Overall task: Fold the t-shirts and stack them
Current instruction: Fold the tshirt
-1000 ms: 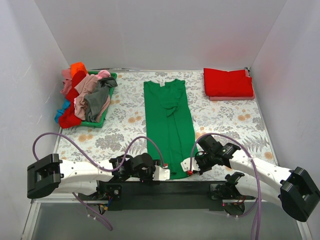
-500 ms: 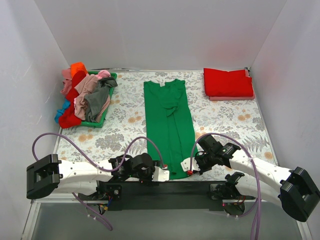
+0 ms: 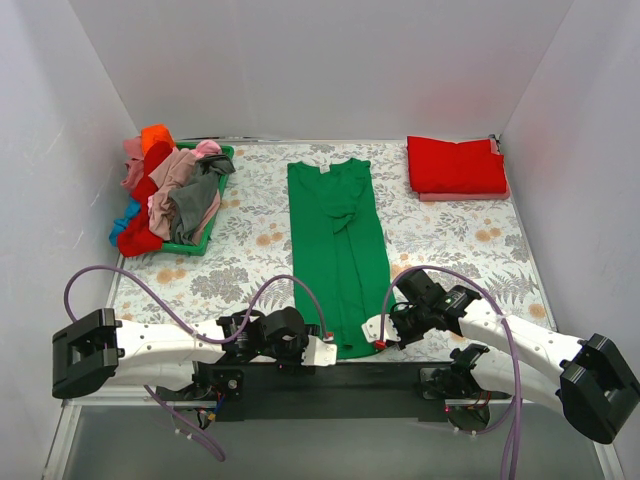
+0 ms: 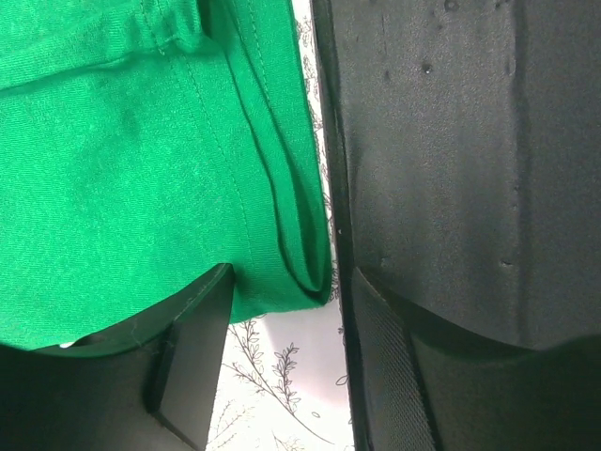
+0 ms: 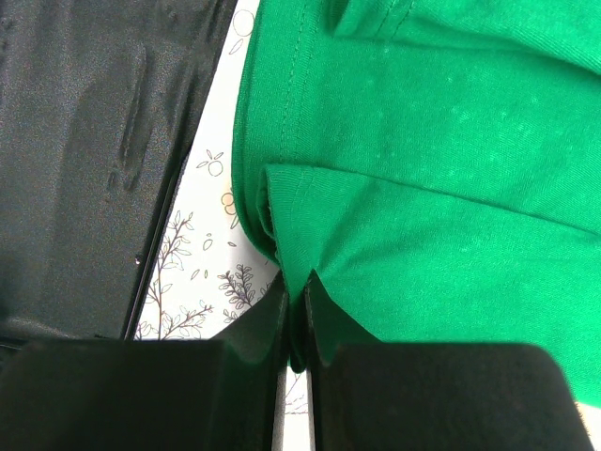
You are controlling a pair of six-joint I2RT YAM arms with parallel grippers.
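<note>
A bright green t-shirt (image 3: pixel 338 238), folded into a long narrow strip, lies down the middle of the floral cloth, collar at the far end. My left gripper (image 3: pixel 326 350) is open at the strip's near left corner; in the left wrist view the hem (image 4: pixel 291 254) lies just beyond the gap between my fingers (image 4: pixel 192 357). My right gripper (image 3: pixel 375 335) is shut on the near right corner of the green shirt (image 5: pixel 423 188), with a pinch of cloth between the fingertips (image 5: pixel 282 315). A folded red t-shirt (image 3: pixel 456 165) lies on a pink one at the far right.
A green plastic basket (image 3: pixel 212 228) at the far left holds a heap of orange, pink, red, grey and blue shirts (image 3: pixel 165 195). The black base strip (image 3: pixel 330 378) runs along the near table edge. White walls close in on three sides.
My left gripper has shifted slightly at the near left corner of the green shirt. The right gripper and the shirt have not visibly moved.
</note>
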